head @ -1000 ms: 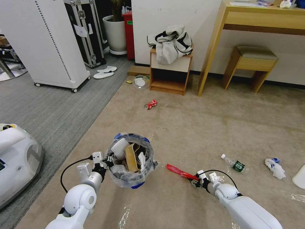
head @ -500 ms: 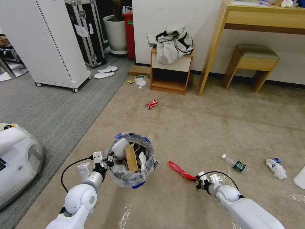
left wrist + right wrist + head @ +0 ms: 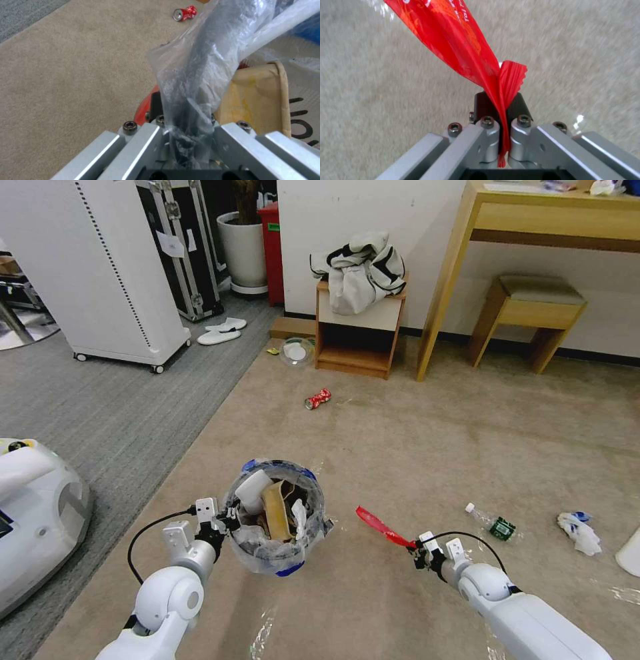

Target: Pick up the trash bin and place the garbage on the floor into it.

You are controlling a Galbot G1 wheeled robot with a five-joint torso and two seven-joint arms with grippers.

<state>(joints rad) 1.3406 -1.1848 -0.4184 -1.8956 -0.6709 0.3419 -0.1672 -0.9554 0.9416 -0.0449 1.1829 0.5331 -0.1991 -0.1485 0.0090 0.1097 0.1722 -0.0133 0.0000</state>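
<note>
The left gripper (image 3: 223,522) clamped the bin (image 3: 275,515) rim; the right gripper (image 3: 419,553) pinched a wrapper (image 3: 380,527) by its tip, which might slip free.

Left claw (image 3: 223,521) clamped, arm still; right claw (image 3: 415,546) pinched shut (apparently fully).

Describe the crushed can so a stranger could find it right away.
Start at the small wooden side table by the wall, the one with a jacket heaped on top. On the beige carpet just in front of it lies the can, on its side. It is red and dented, unlike the clear bottle far to the right.
</note>
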